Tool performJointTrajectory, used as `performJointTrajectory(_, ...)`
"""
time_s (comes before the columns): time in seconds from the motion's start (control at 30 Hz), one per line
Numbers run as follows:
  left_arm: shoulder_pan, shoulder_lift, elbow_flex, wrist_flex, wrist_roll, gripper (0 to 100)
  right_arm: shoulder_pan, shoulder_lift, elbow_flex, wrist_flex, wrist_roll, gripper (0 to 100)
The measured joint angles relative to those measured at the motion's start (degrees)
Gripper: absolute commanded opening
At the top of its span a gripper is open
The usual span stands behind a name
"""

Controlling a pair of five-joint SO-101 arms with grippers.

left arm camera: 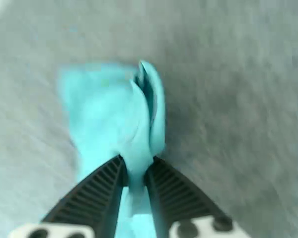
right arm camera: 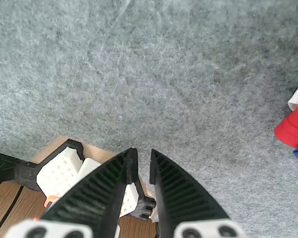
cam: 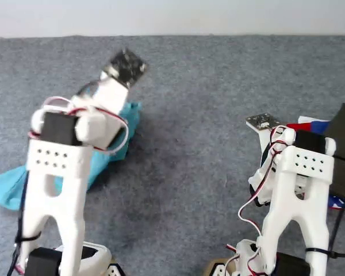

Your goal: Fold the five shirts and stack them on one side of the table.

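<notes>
The left gripper (left arm camera: 136, 166) is pinching a bunched fold of the teal shirt (left arm camera: 109, 109), its jaws closing tight on the cloth. In the high view that shirt (cam: 6, 187) is lying on the left side of the grey mat (cam: 207, 98), running from the near left edge out under the left arm to a corner just right of the wrist. The cloth is hanging crumpled rather than lying flat.

The right gripper (right arm camera: 143, 156) is hovering over bare mat on the near right, its jaws drawn almost together with only a slit between them, holding nothing. A pile (cam: 342, 138) of black, red, blue and white cloth is sitting at the right edge, just beside the right arm.
</notes>
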Motion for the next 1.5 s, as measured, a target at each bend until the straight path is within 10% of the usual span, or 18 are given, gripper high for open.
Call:
performJointTrajectory(0.67, -1.7, -4.7, -45.7, 7.8, -0.5, 1, -0.2, 0.0, 0.0, 0.0, 0.0, 5.7)
performJointTrajectory(1.1, -19.9, -18.5, 0.2, 7.3, -7.8, 1, -17.9, 0.0, -4.2, 0.0, -0.1, 5.7)
performJointTrajectory(1.5, -40.9, -24.0, 42.2, -19.9, -7.8, 1, -45.2, 0.3, -4.3, -3.1, -3.1, 5.7)
